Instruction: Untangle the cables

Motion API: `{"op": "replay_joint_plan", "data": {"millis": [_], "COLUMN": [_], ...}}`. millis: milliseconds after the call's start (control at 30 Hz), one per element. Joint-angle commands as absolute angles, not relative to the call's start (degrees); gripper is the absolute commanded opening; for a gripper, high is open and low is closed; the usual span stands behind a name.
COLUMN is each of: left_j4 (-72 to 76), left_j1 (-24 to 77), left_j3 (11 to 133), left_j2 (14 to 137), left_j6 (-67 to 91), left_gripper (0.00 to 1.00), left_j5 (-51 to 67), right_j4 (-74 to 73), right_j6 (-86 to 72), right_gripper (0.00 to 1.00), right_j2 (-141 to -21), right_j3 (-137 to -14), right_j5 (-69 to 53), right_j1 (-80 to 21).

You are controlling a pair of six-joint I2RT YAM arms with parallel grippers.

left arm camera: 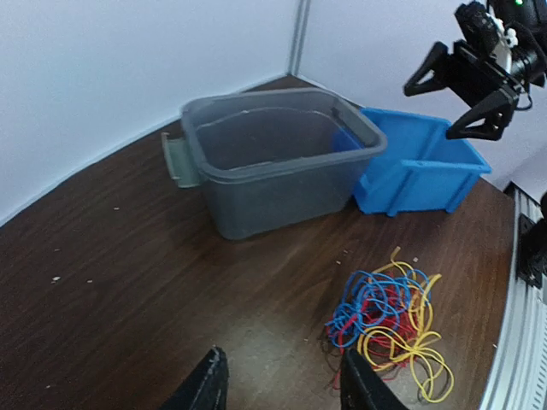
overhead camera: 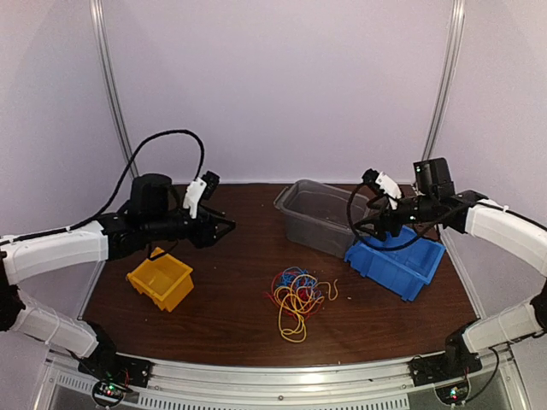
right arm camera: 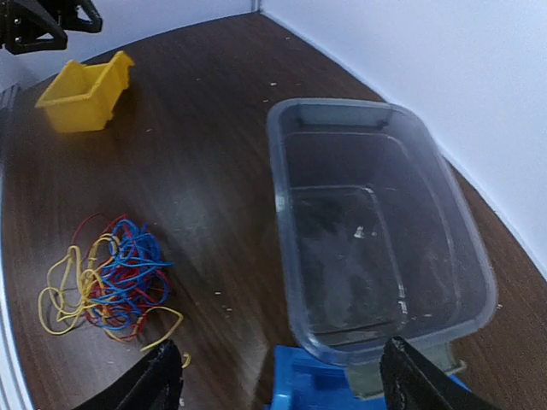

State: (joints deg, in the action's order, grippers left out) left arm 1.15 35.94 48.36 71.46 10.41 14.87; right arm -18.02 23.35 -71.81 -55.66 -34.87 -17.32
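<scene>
The cables (overhead camera: 297,297) lie as one tangled heap of yellow, red and blue wires on the brown table, near the front middle. They also show in the left wrist view (left arm camera: 391,321) and the right wrist view (right arm camera: 107,280). My left gripper (overhead camera: 224,227) is open and empty, held above the table to the left of the heap, behind and to the right of the yellow bin. In its own view the left gripper (left arm camera: 280,383) sits left of the cables. My right gripper (overhead camera: 366,229) is open and empty, held above the blue bin; in its own view the right gripper (right arm camera: 282,380) looks down on the clear tub's near end.
A clear plastic tub (overhead camera: 322,215) stands at the back middle, empty. A blue bin (overhead camera: 396,260) stands right of it, touching it. A yellow bin (overhead camera: 161,278) stands at the left. White walls close the back and sides.
</scene>
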Motion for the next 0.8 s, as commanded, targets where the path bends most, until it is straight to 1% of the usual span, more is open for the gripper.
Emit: {"op": "replay_joint_plan", "data": {"millis": [0,167,233,300,400,533,767], "left_j4": [1.3,6.0,7.7,9.1,14.4,20.4,29.0], "left_j1": [44.8,51.8,53.4,54.7,56.4,56.6,56.6], "left_j3": [47.8,45.5,45.0,45.3,43.9,42.1,39.3], "left_j2": [74.7,79.1,81.7,84.4,86.7,88.8,92.7], "left_j6": [6.7,7.1,7.0,7.8,9.0,11.4,14.1], "left_gripper": [0.45,0.46,0.44,0.42,0.43,0.42,0.36], "left_j5": [17.7,20.9,22.9,23.3,22.7,23.8,22.7], "right_j4": [-28.9,-32.2,-32.4,-31.4,-29.5,-27.9,-25.0], "right_j6": [35.1,39.2,40.2,40.1,39.0,37.9,33.4], "right_gripper": [0.77,0.59,0.54,0.52,0.50,0.45,0.36], "right_j2": [-73.5,-76.1,-77.5,-79.1,-81.7,-84.6,-86.7], "right_j3": [-54.5,-52.9,-52.6,-52.6,-53.0,-54.2,-55.6], "right_j5": [-35.6,-34.2,-33.2,-32.9,-34.1,-34.5,-35.8], "right_j1": [-26.7,-37.1,-40.4,-42.4,-44.0,-45.9,-46.1]}}
